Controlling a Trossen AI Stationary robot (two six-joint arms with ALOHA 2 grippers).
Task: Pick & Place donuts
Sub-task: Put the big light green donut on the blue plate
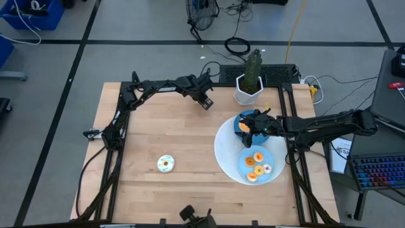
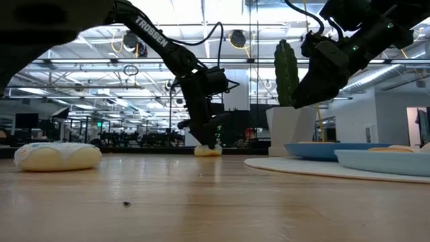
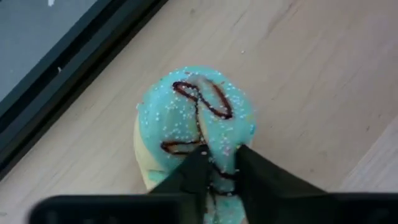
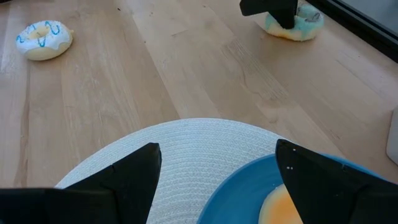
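Left gripper [image 3: 217, 163] pinches one side of the green-iced donut [image 3: 196, 121], top centre in the high view, on the worktop [image 1: 183, 136]. That off-centre hold could let it slip during lifting. Right gripper [image 4: 217, 163] hangs wide open, empty, over a blue plate [image 4: 239, 193].

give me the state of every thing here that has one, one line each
left gripper: down at the table's far edge, fingers pinching the teal-iced donut, which still sits on the wood
right gripper: open, empty, above the blue plates
white-iced donut with blue drizzle: loose on the bare table
front blue plate: holds several donuts
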